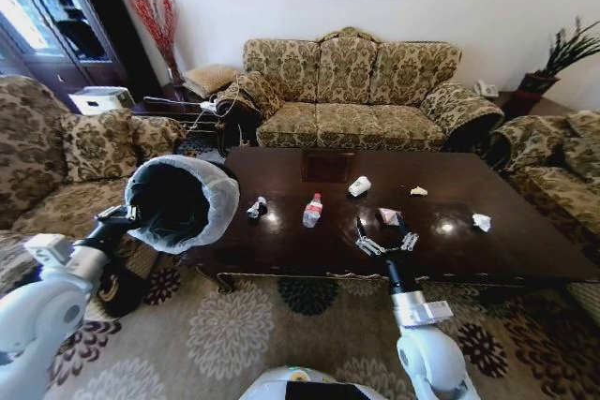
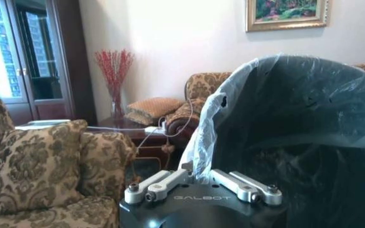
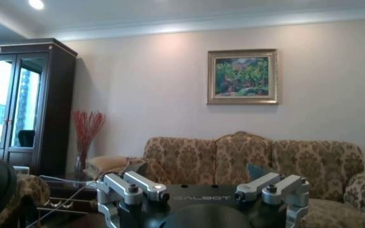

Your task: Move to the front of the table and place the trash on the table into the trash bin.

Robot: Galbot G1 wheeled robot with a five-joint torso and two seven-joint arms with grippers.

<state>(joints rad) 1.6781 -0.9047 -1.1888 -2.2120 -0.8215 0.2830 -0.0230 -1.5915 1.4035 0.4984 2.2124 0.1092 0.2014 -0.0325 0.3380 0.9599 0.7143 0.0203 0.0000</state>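
Dark glossy table [image 1: 487, 250] in the middle of the room, flanked by patterned sofas: one long sofa [image 1: 361, 91] behind, armchairs at both ends. Litter scattered over the tabletop: clear bottle with red cap [image 1: 312, 211] near the centre, small crumpled wrapper [image 1: 256, 206] to its left, white paper cup [image 1: 359, 186] lying farther back, yellowish scrap [image 1: 418, 191] beyond it, white wrapper [image 1: 482, 222] toward the right end, and a reddish-white crumpled piece [image 1: 389, 216] just ahead of the right gripper [image 1: 386, 237].

Right gripper above the near edge of the table, fingers spread wide, nothing between them, touching nothing; same wide gap in the right wrist view [image 3: 205, 192].

Left gripper [image 1: 120, 217] off the table's left end, clamped on the rim of the trash bin [image 1: 178, 201], bin tilted with its mouth toward the table, whitish liner folded over the rim. In the left wrist view, fingers [image 2: 160, 183] pinched together at the liner edge of the bin [image 2: 309, 142].
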